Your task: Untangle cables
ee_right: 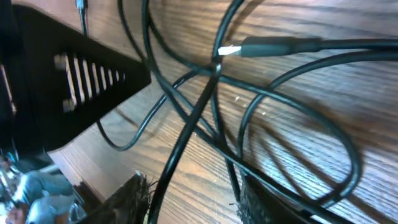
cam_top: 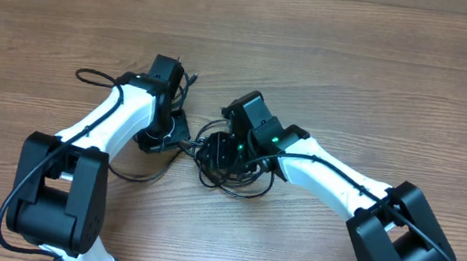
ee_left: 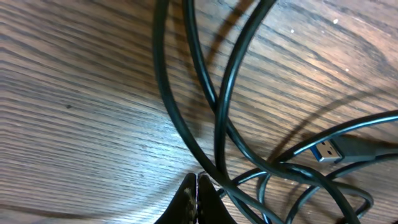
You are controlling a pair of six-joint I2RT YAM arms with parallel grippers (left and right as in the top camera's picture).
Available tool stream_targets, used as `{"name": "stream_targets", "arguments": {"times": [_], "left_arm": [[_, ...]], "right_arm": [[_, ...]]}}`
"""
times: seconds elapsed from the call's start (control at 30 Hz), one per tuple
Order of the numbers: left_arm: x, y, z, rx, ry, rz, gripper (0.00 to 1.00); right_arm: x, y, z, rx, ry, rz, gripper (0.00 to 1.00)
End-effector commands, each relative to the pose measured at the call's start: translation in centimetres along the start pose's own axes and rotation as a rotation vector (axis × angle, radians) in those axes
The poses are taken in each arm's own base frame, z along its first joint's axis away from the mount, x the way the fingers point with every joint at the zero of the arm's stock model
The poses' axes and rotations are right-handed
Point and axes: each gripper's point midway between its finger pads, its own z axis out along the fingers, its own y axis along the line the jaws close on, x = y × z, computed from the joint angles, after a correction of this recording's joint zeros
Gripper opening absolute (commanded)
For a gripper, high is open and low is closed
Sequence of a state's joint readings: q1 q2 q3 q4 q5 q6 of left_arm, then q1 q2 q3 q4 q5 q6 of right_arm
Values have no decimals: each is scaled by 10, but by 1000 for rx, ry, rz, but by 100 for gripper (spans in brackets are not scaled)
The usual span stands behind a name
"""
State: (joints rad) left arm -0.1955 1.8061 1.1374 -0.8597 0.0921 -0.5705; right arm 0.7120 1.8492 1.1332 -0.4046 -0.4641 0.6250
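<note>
Cables [cam_top: 226,168] lie in a tangled bunch on the middle of the bench [cam_top: 361,66]. Their loops cross over one another between the two arms, and one strand trails off to the left. A plug [ee_left: 326,151] with a silver tip lies at the edge of the knot. The left fingers [ee_left: 188,202] are pressed together with their tips meeting, and a cord runs just beside them. Whether any cord is pinched between them I cannot tell. The right fingers [ee_right: 134,199] stand partly apart, low over the bench, with one cord running through the gap. The step in hand looks like taking hold of separate strands at the knot. Next, the right fingers need to close on that one cord alone. The arms should then draw apart gently, so the loops slide free rather than tighten.
</note>
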Motion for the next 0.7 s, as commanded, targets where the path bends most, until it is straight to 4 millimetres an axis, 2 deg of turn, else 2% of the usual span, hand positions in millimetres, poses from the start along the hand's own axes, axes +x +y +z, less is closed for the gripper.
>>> {"name": "stream_targets", "arguments": {"times": [0.0,0.07,0.1,0.13,0.2,0.23,0.27,0.33,0.37,0.4,0.47,0.53,0.67], "left_arm": [[-1,7,4,-25,-1,-22,4],[-1,7,4,-25,-3,-22,4],[-2,6,4,-23,-6,-24,4],[-2,6,4,-21,-7,-29,4],[-3,6,4,-19,-11,-29,8],[-5,5,4,-15,-18,-28,14],[-8,5,4,-8,-27,-34,30],[-11,5,3,22,-19,-54,45],[-11,1,2,69,-1,-69,61],[-11,-2,2,99,11,-75,65],[-9,-10,-1,173,45,-90,63],[-11,-12,-2,192,45,-94,54],[-21,-22,-4,241,8,-94,52]], "right_arm": [[2,9,2,-7,-3,-25,43],[4,12,4,-8,2,-33,43],[7,14,5,-7,5,-39,39],[7,13,6,7,-2,-44,26],[4,9,6,27,-18,-43,8],[3,7,6,40,-26,-42,4],[1,3,6,60,-39,-41,4],[-3,-3,5,97,-62,-38,4],[-8,-11,4,139,-93,-37,4],[-9,-12,4,147,-100,-37,4],[-10,-13,3,150,-102,-35,4],[-9,-13,3,151,-100,-34,4],[-9,-13,3,150,-101,-35,4]]}}
